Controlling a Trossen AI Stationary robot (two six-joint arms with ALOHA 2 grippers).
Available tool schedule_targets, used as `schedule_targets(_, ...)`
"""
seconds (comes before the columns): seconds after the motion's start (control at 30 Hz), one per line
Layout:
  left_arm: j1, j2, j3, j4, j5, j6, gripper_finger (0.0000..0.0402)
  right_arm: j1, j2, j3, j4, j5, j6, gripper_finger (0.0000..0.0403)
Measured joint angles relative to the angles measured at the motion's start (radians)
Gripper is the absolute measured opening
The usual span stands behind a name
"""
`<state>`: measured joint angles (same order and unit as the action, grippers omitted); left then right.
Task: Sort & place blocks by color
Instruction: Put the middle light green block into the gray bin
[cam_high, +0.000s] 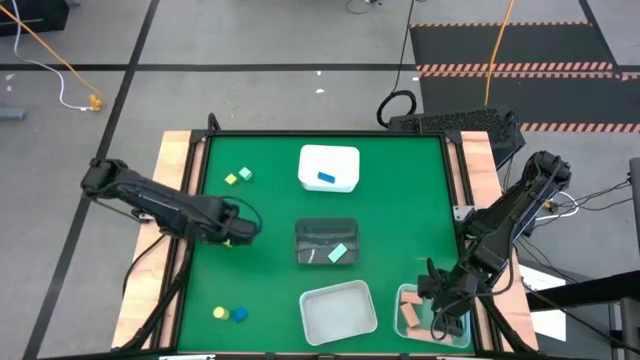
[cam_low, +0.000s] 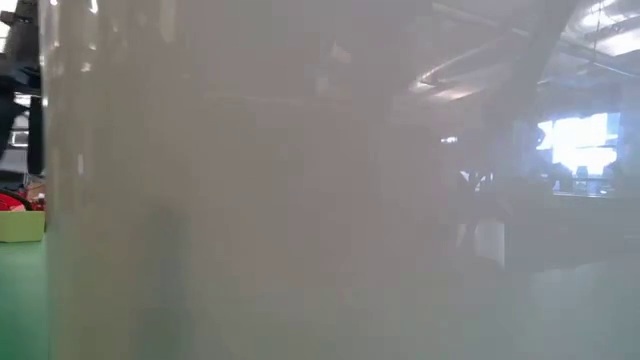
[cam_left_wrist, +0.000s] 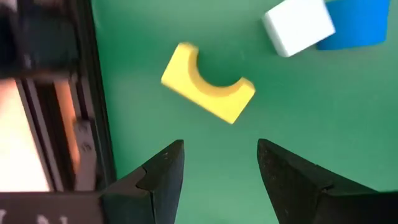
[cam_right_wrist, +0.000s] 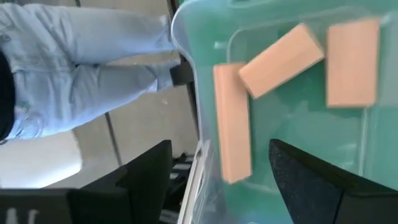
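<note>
My left gripper (cam_high: 240, 228) (cam_left_wrist: 221, 146) hovers open over the green mat near the table's left edge. In the left wrist view a yellow block with a half-round notch (cam_left_wrist: 208, 84) lies flat on the mat just ahead of the fingertips, untouched; a pale cube (cam_left_wrist: 295, 25) and a blue block (cam_left_wrist: 354, 25) sit beyond it. My right gripper (cam_high: 445, 300) (cam_right_wrist: 219, 149) is open above the clear tub (cam_high: 408, 293) at the near right corner, which holds three salmon bars (cam_right_wrist: 231, 121). Other blocks: a yellow and mint pair (cam_high: 238, 176), a yellow and blue pair (cam_high: 230, 314).
A white tub (cam_high: 345, 155) holds a blue block (cam_high: 327, 178); a dark tub (cam_high: 300, 232) holds a mint block (cam_high: 337, 253); a pale tub (cam_high: 338, 312) sits at the near edge and fills the low view (cam_low: 300, 200). A person in light jeans (cam_right_wrist: 74, 62) is off the table's near side.
</note>
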<state>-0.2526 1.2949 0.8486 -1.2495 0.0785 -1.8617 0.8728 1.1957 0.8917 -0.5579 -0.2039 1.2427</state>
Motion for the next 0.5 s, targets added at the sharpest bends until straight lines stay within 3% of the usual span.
schedule_targets(0.23,-0.045,0.0,-0.065,-0.006,0.001,-0.3,0.0204,-0.002,0.0,0.0,0.0,0.027,-0.049,0.0256)
schedule_targets(0.5,-0.045,-0.001,-0.168,0.093,0.002,-0.453,0.0204,-0.002,0.0,0.0,0.0,0.026,-0.082,0.0256)
